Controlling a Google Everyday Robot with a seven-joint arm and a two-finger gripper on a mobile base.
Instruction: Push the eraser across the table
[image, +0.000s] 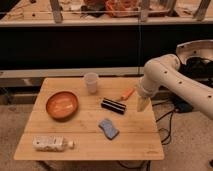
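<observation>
The eraser, a small black block with a pale stripe, lies right of the middle of the light wooden table. My gripper hangs at the end of the white arm by the table's right edge, to the right of the eraser with a gap between them. A thin orange stick lies just beyond the eraser, between it and the gripper.
A translucent cup stands at the back of the table. An orange bowl sits at the left. A blue-grey sponge pad lies in front of the eraser. A lying plastic bottle is at the front left. Cables trail on the floor at right.
</observation>
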